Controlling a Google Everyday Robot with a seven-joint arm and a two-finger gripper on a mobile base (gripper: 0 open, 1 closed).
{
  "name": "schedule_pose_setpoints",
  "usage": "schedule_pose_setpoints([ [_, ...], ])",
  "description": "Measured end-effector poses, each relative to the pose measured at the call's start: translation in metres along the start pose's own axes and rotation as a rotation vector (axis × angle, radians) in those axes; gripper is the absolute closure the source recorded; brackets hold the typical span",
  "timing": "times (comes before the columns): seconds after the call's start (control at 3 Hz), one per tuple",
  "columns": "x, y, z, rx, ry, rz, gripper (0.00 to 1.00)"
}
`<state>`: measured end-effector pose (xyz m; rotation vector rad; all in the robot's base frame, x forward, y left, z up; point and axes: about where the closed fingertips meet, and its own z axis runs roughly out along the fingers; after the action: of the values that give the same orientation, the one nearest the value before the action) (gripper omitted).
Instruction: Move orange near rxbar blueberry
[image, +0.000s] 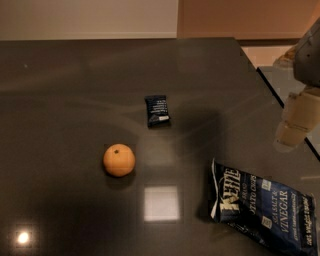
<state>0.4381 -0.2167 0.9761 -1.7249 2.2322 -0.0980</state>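
Observation:
The orange (119, 160) sits on the dark table, left of centre, stem dimple up. The rxbar blueberry (157, 111), a small navy wrapper with white text, lies flat farther back and a little to the right, clearly apart from the orange. My gripper (295, 125) hangs at the right edge of the view, above the table's right side, well away from both things and holding nothing that shows.
A large navy Kettle salt and vinegar chip bag (262, 207) lies at the front right. The dark table (75, 90) ends at its right edge (280, 100) near the gripper, with pale floor beyond. Light glare shows on the tabletop.

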Motion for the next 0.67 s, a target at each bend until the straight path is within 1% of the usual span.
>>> schedule_pose_setpoints([
  [0.33, -0.001, 0.000, 0.000, 0.002, -0.001, 0.000, 0.00],
  [0.67, -0.021, -0.003, 0.006, -0.019, -0.048, -0.015, 0.00],
])
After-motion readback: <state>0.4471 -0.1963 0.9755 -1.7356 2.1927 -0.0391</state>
